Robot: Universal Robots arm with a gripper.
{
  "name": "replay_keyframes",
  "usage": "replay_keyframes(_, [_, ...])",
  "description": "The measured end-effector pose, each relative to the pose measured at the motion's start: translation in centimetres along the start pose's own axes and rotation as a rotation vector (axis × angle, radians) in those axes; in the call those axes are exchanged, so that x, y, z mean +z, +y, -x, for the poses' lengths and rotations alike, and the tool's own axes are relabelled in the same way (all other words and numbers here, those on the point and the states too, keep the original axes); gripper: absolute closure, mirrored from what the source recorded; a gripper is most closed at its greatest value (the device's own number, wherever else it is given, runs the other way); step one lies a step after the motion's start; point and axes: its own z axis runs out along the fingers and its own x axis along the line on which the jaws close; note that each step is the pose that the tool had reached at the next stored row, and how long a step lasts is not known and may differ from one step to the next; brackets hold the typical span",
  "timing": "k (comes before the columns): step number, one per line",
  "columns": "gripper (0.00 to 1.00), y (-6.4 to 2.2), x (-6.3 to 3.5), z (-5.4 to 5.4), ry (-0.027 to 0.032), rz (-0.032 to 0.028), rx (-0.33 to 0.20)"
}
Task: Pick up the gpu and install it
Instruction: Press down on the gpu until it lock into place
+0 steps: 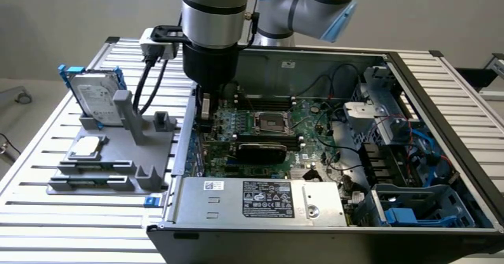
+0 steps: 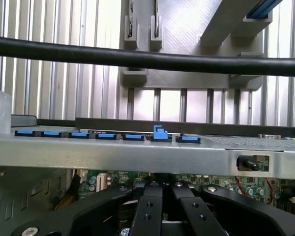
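1. In the exterior view the gripper [image 1: 211,95] is lowered inside the open computer case [image 1: 441,75], at the motherboard's [image 1: 315,128] edge on the exterior view's left, close to the case wall.
2. The wrist view looks along the black fingers [image 2: 147,206]. They meet at the gripper's [image 2: 162,189] centre, pressed together, just above the green board.
3. Directly under the tool, the exterior view shows a pale strip with a green edge below it. This appears to be the gpu [image 1: 205,111] standing on edge against the board. The fingers do not pinch it.
4. The wrist view shows what the other view hides. Just beyond the fingertips runs the case's silvery wall [image 2: 113,155], topped by a row of blue clips [image 2: 160,133]. A black cable [image 2: 137,58] crosses further out.
5. The exterior view gives the wider setting. Outside the wall from the tool, a grey fixture [image 1: 150,152] rests on the slatted table [image 1: 47,217]. It carries an upright hard drive [image 1: 94,98] in a blue frame and a square silver chip [image 1: 85,147].
6. The power supply [image 1: 260,199] lies inside the case, well apart from the tool.
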Motion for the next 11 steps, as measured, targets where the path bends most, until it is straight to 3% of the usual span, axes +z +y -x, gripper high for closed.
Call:
replay_keyframes(5, [0.89, -0.34, 0.03, 0.0, -0.0017, -0.0014, -0.003])
replay_keyframes(11, [0.89, -1.36, -0.30, 0.0, 0.0014, -0.0005, -0.013])
